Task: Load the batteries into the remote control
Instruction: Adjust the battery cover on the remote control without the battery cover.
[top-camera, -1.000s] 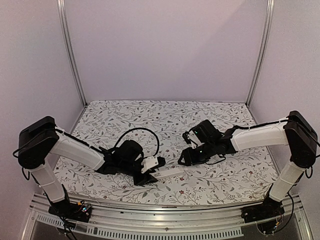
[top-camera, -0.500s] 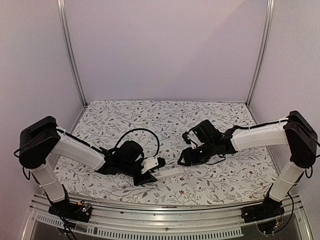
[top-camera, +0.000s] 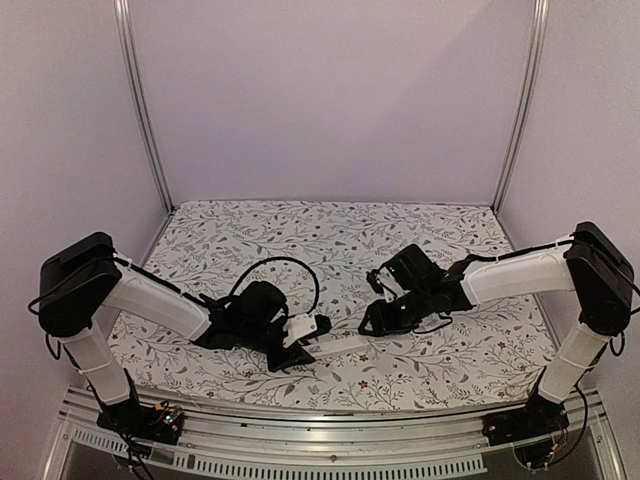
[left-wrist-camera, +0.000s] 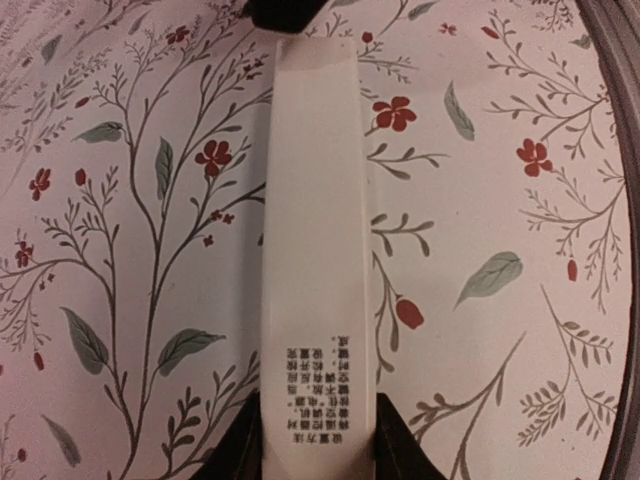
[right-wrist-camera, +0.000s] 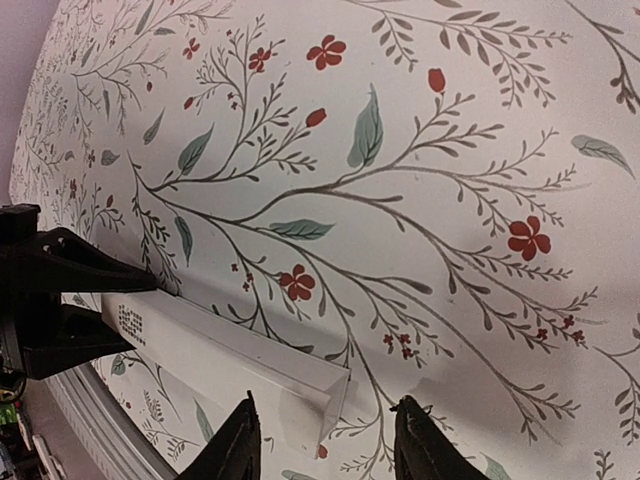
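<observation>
Two batteries are called for, yet neither shows in any view, so I judge the loading not yet begun. My left fingers (left-wrist-camera: 237, 452) grip the printed end of the remote control (left-wrist-camera: 315, 230), low at the floral counter (left-wrist-camera: 480, 150). My right fingers (right-wrist-camera: 242, 445) stand spread, the remote's free end just ahead between them.

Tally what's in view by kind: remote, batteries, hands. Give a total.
remote: 1
batteries: 0 in view
hands: 2, left hand and right hand
Total: 3
</observation>
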